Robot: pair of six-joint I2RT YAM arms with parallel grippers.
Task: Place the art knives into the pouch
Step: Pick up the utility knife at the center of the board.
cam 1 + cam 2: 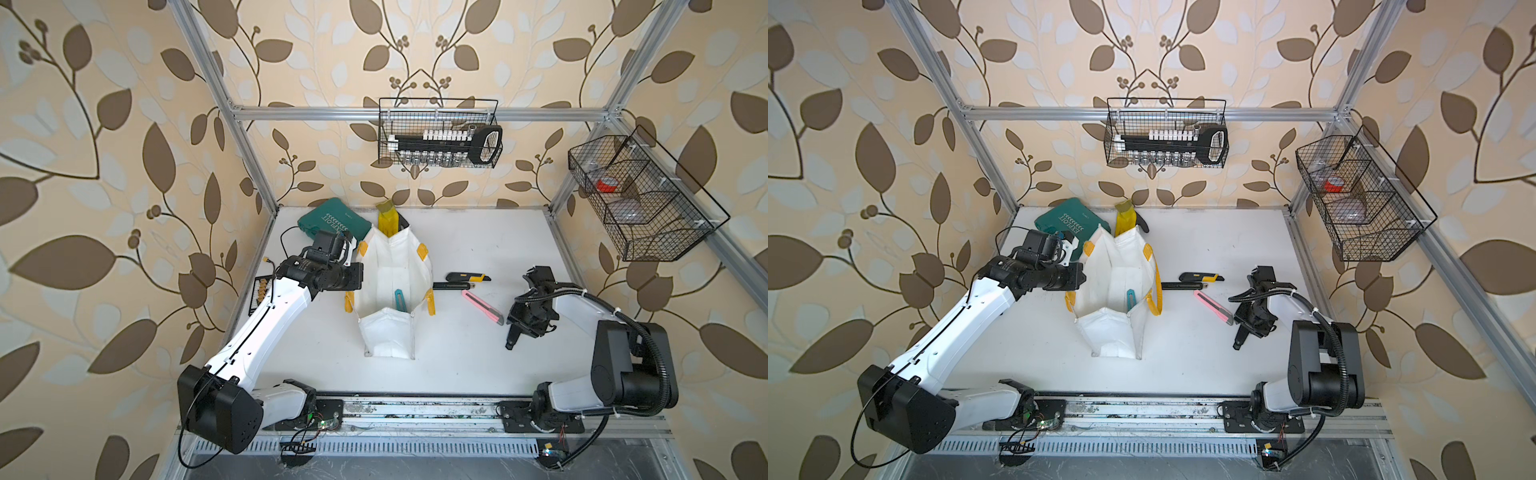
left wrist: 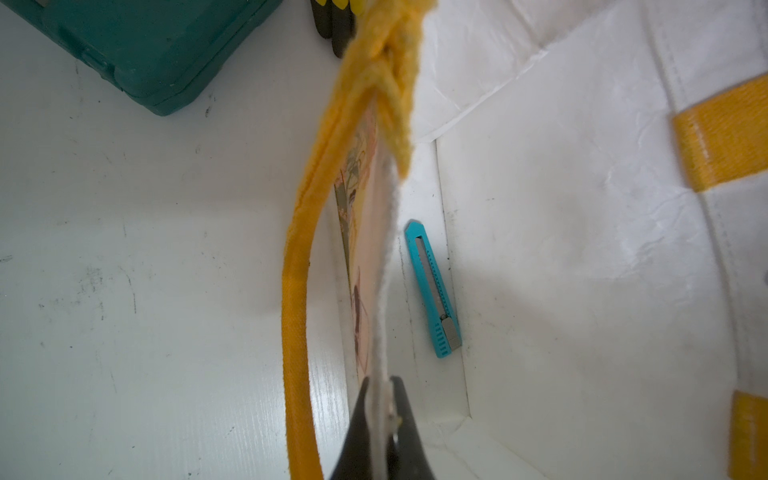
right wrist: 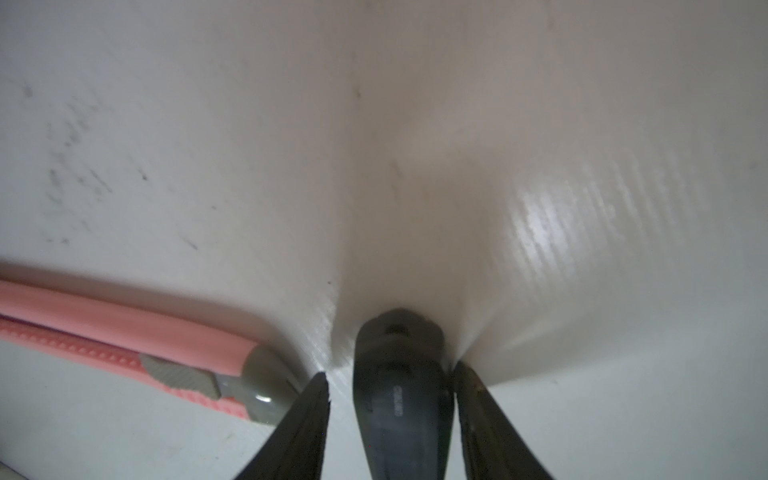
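knife (image 3: pixel 401 399) perhaps within right end effector (image 3: pixel 391 370)

Open white pouch (image 1: pixel 386 332), teal art knife (image 1: pixel 400 300) inside

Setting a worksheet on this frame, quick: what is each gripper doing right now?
Left gripper: closed on the pouch rim.
Right gripper: open, fingers astride a black tool handle, gaps showing on both sides; seemingly not gripping it.

Right gripper (image 3: pixel 392 370) parted around black tool (image 3: pixel 399 415), pink knife (image 3: pixel 124 332) beside, white table (image 3: pixel 374 124)
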